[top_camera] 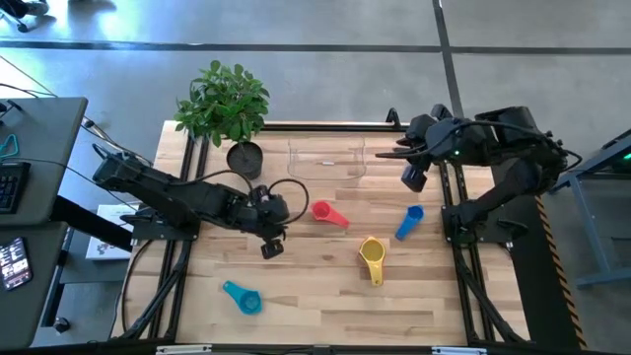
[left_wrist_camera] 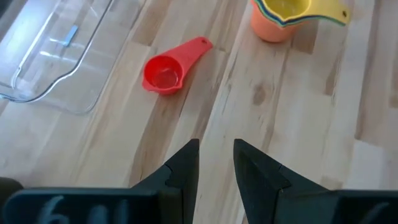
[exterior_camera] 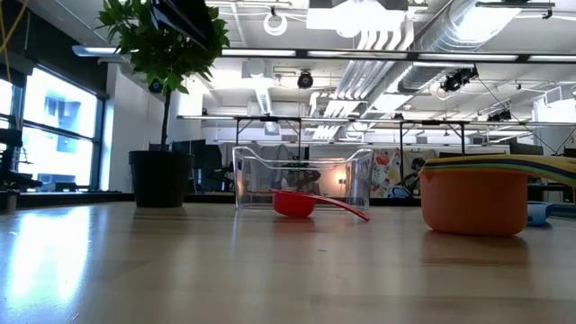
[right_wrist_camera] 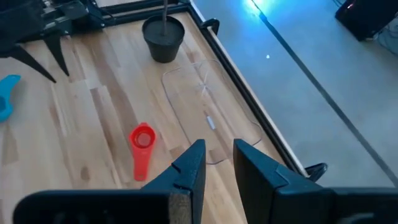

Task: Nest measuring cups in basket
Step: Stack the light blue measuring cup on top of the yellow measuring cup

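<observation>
The pale wooden slatted table (top_camera: 315,296) carried everything. At its far edge stood a leafy green plant in a dark round pot (top_camera: 244,158), and just beside that sat the clear, low-walled rectangular plastic basket (top_camera: 327,158); the right wrist view showed a small pale strip inside it.

The left gripper (top_camera: 276,212) hovered near the table's middle, a little toward the left arm's side of the small red plastic measuring cup (top_camera: 322,210). Its wrist view showed the two dark fingers (left_wrist_camera: 186,171) a narrow gap apart, holding nothing. The right gripper (top_camera: 386,154) hung at the basket's right end, and its own wrist view showed its fingers (right_wrist_camera: 189,168) likewise slightly parted and empty.

The red cup lay on the wood in front of the basket, handle pointing away from the left arm. From above, a yellow cup (top_camera: 372,254) seemed single; the low and left wrist views revealed a nested stack, yellow on top and an orange cup (exterior_camera: 474,202) at the bottom. A blue cup (top_camera: 409,221) lay near the right arm's base, and a teal cup (top_camera: 242,297) lay well apart at the near left.
</observation>
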